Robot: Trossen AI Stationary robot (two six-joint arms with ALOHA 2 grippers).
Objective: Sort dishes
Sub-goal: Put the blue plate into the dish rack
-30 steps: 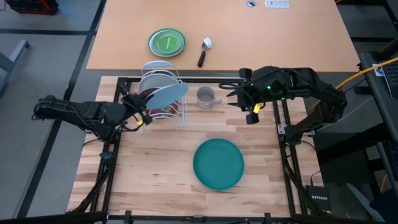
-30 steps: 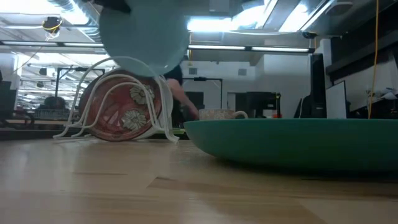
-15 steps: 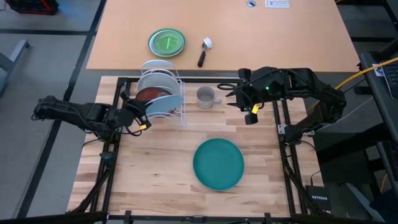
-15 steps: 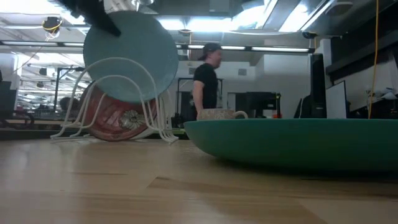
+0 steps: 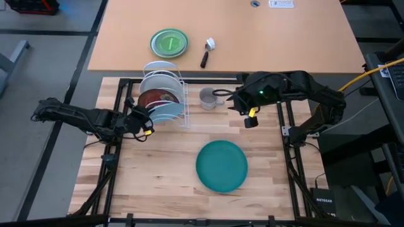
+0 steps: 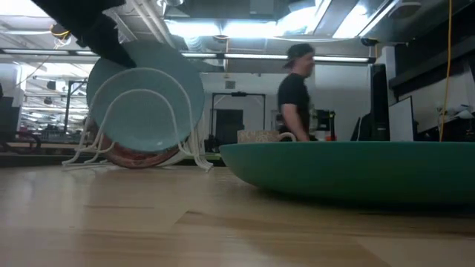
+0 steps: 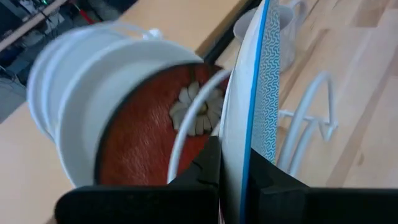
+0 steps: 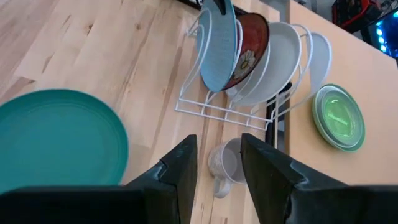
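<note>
Left claw [image 5: 146,117] clamps the light blue plate [image 5: 169,110] upright in the wire rack [image 5: 183,101]; right claw [image 5: 235,101] hangs apart.

- A small bright green round plate [image 5: 169,43] lies on the tan tabletop [image 5: 284,38].
- Near it lies a black-handled utensil with a silver head [image 5: 207,52].
- A white wire dish rack [image 5: 183,112] stands on the pale wooden work surface [image 5: 158,170].
- A person in dark clothing [image 6: 297,93] stands in the room behind.

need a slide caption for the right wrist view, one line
Right gripper open above the grey mug, facing the wire rack of upright plates; teal plate flat nearby.
</note>
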